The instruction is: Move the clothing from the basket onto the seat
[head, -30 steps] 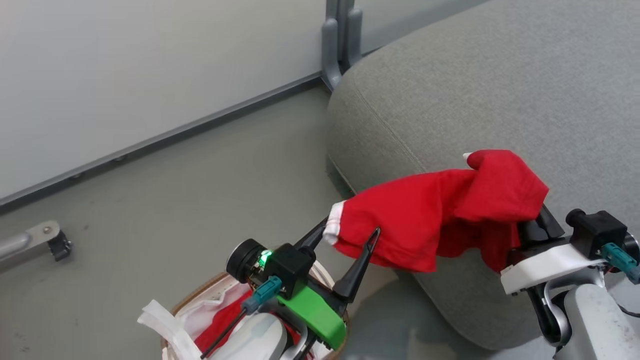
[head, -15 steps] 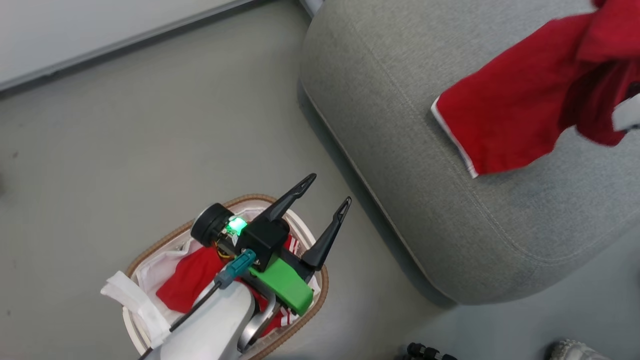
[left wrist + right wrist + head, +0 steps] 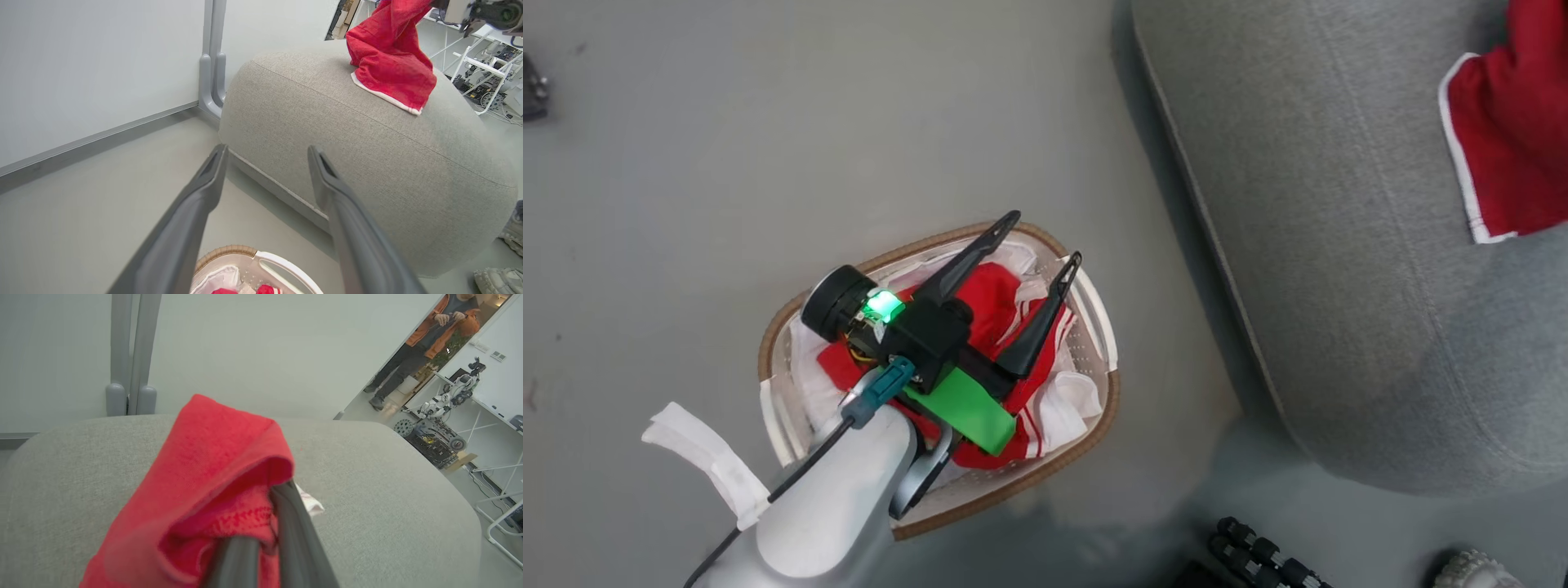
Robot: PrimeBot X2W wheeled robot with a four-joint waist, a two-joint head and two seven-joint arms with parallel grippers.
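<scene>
The basket (image 3: 772,347) stands on the floor left of the seat (image 3: 1339,245), with red white-striped clothing (image 3: 995,298) lying on its white liner. My left gripper (image 3: 1045,237) hovers over the basket, open and empty; the left wrist view shows its gripper (image 3: 267,152) with fingers spread above the basket rim (image 3: 229,250). Another red garment (image 3: 388,53) hangs over the seat (image 3: 347,163), its white-trimmed hem touching the top. My right gripper (image 3: 274,498) is shut on this garment (image 3: 204,465). In the head view the garment (image 3: 1515,139) lies at the right edge.
A white strip (image 3: 711,465) hangs from my left arm's cable beside the basket. A shoe (image 3: 1474,572) and a black ridged object (image 3: 1258,547) sit by the seat's near corner. A wall with a grey post (image 3: 212,81) rises behind. A person (image 3: 429,335) stands far off.
The head camera has swung down and left, bringing the basket to mid-picture. My left gripper, still open, has left the red garment's hem and come over the basket. The right gripper keeps its hold over the seat.
</scene>
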